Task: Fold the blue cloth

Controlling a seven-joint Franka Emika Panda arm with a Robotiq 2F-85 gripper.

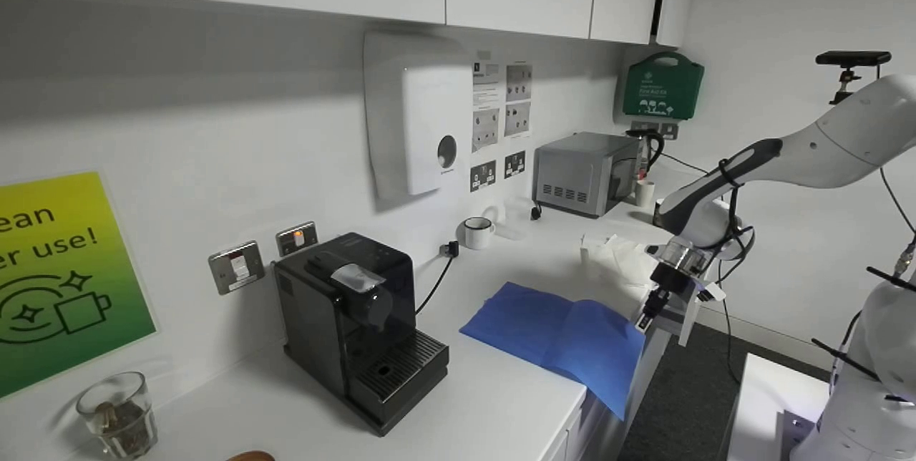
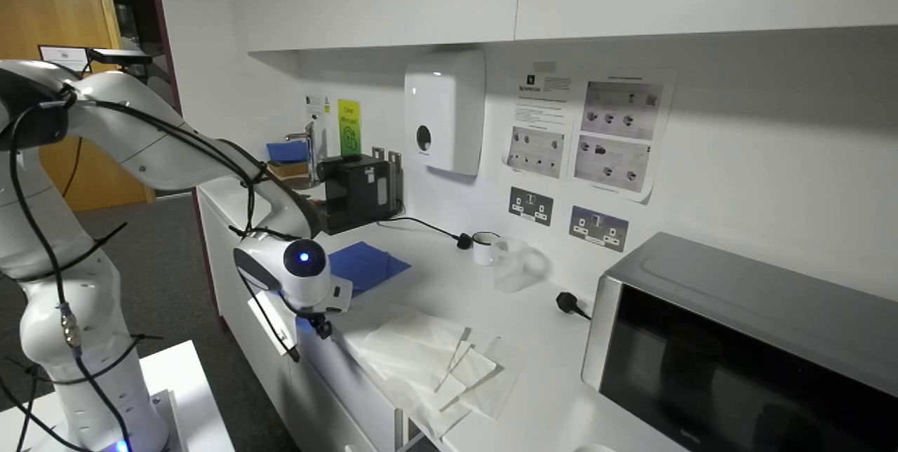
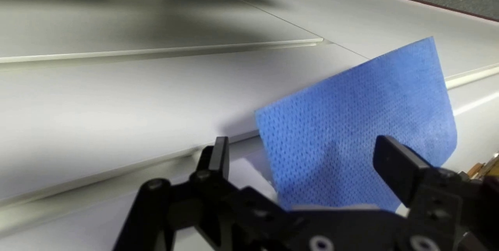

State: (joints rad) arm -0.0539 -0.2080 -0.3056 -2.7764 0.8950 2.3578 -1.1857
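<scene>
Blue cloth (image 1: 558,339): right of centre, lower half of an exterior view. Part lies flat on the white counter (image 1: 494,411), part droops over the front edge. A crease crosses its middle. Black coffee machine (image 1: 358,332) to its left, apart. In the wrist view the hanging portion takes the right of centre, before white drawer fronts (image 3: 128,103); one corner near the frame's centre, another at upper right.

Gripper (image 3: 304,157): fingers spread wide, nothing pinched. Left-hand finger in the wrist frame shows against white, right-hand one against blue. Whether fabric lies in the gap or only beyond it, cannot tell. In an exterior view the tips are right by the cloth's right-hand edge; contact unclear.

Handling, my reading: very light, thin, limp. Dimpled texture should give decent purchase. Not fragile, though a hard yank might tear it. Flat part probably slides on the smooth top, so a strong pull could drag the whole sheet off.

Best hold: free hanging edge, midway between its corners, shallow pinch, one finger per face. Then lift and lay over the flat half. Single-corner grip likely twists.
</scene>
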